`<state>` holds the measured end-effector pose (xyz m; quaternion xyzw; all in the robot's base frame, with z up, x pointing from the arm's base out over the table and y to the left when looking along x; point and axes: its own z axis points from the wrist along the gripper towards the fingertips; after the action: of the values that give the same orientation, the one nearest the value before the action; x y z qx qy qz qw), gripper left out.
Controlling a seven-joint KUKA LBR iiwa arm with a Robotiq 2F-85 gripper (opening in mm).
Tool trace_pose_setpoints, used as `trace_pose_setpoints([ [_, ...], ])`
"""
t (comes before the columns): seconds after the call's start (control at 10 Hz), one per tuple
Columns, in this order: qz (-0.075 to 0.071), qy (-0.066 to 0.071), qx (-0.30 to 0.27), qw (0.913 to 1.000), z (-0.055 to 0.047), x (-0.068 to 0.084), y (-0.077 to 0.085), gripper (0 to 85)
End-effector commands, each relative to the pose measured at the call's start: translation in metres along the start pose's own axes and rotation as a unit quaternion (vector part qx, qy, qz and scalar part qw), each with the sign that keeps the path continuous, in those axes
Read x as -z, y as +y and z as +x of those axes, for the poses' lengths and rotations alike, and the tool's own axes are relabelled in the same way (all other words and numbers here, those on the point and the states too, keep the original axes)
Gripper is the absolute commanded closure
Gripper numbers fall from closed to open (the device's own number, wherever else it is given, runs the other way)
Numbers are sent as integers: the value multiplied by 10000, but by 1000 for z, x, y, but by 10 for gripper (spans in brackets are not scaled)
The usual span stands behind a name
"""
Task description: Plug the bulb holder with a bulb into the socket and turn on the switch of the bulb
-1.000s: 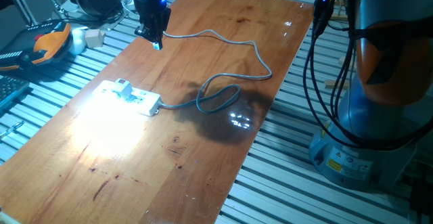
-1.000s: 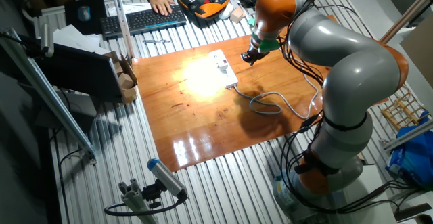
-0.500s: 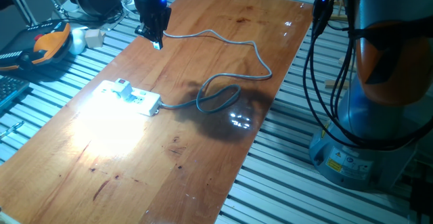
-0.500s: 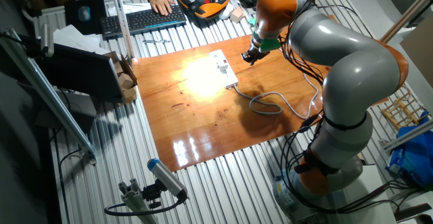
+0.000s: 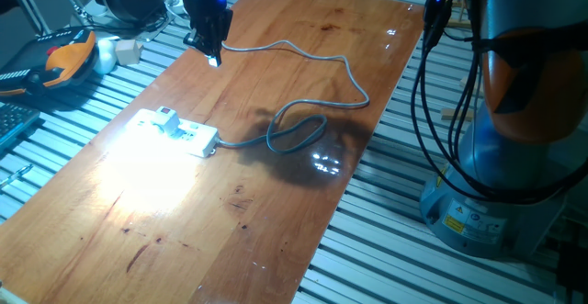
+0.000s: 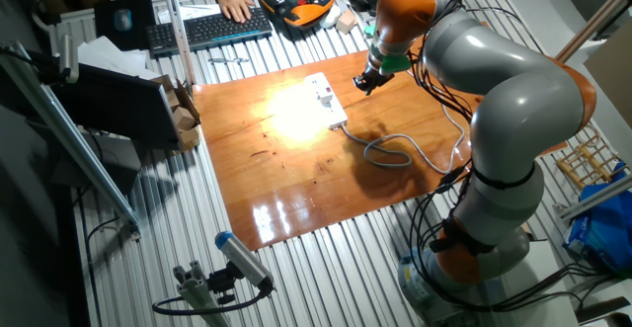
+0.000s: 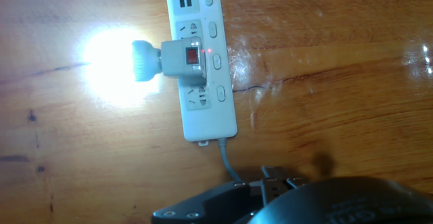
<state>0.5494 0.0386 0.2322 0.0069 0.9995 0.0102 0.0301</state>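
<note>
1. White glare on wood marks the lit bulb; holder (image 5: 166, 118) seated in socket (image 5: 180, 130). Gripper (image 5: 209, 54) well apart, empty; jaw state indeterminable.
2. Other fixed view: holder (image 6: 321, 92) in socket (image 6: 327, 98); retract clear of cable (image 6: 395, 151).
3. Hand view: red switch glowing on holder (image 7: 184, 59); no further contact needed.

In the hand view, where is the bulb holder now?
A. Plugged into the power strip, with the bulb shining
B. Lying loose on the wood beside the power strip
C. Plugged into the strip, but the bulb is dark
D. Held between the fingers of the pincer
A: the bulb holder sits on the power strip and its bulb throws a bright glare on the wood, while the pincer hangs apart from it.
</note>
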Motion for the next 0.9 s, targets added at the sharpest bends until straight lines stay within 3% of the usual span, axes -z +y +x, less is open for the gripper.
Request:
trace_pose_setpoints([
  [0.0,7,1,1,10000,0,0,0,850],
  [0.5,45,-38,3,10000,2,1,1,850],
  [0.8,-15,85,46,10000,3,1,0,850],
])
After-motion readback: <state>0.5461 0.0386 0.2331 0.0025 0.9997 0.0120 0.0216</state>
